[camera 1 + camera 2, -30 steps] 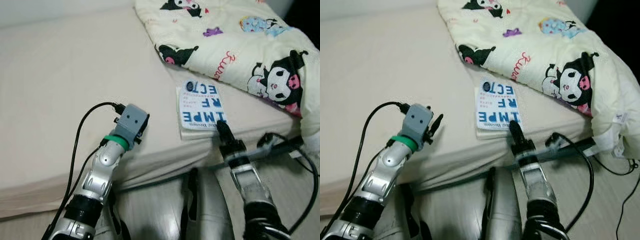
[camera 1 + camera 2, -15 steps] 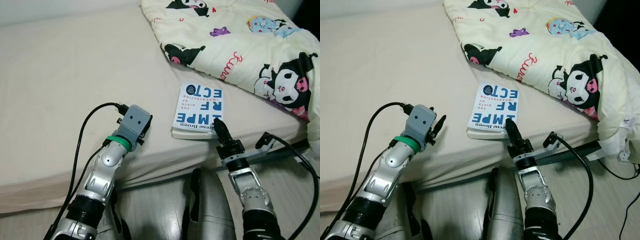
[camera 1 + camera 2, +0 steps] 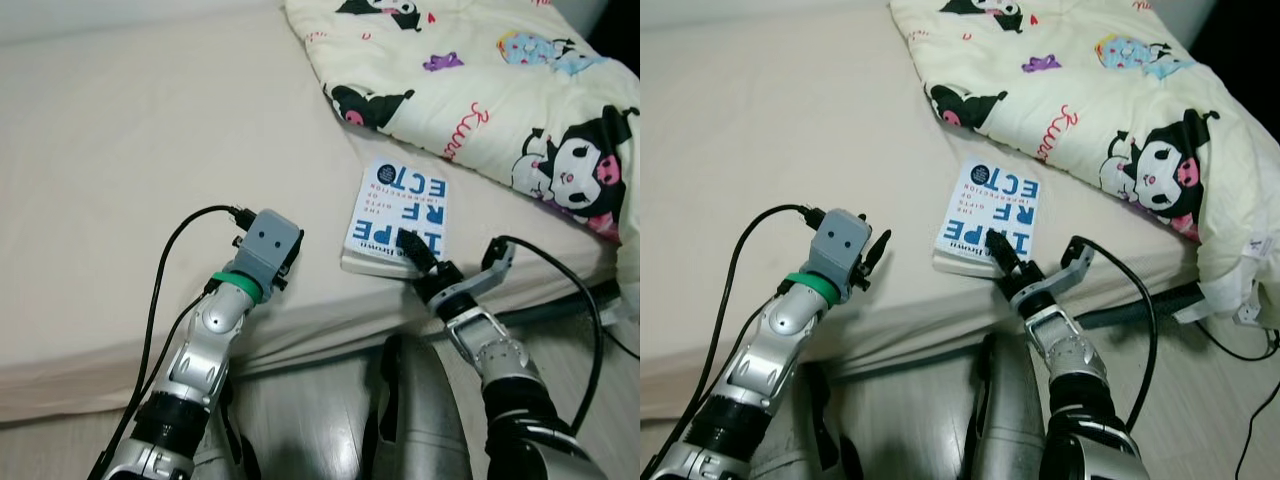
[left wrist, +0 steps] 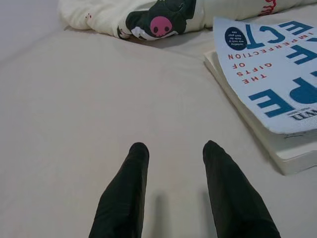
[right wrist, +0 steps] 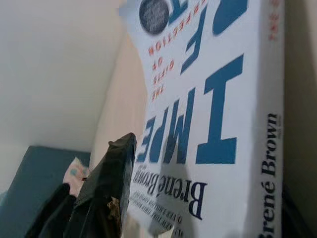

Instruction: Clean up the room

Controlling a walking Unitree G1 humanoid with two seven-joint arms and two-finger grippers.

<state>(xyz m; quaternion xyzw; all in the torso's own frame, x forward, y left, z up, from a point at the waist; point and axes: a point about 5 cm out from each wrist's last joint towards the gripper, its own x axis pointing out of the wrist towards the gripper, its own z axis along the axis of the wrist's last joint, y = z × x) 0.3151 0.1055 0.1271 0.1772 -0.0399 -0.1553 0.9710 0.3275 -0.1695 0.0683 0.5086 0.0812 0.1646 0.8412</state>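
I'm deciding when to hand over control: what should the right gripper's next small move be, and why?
Probably close the right gripper on the book. Its fingers sit at the book's near edge by the mattress edge, one finger already lying over the cover, so a grasp looks set up. The left gripper hovers open beside it.

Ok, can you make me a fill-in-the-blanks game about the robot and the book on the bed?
1. The white book has big ____ letters on its cover.
2. The book lies on the beige ____, beside the cartoon blanket.
3. The ____ end effector is at the book's near edge.
4. The left end effector hovers over the sheet with its fingers ____.

Missing words: blue; bed; right; open
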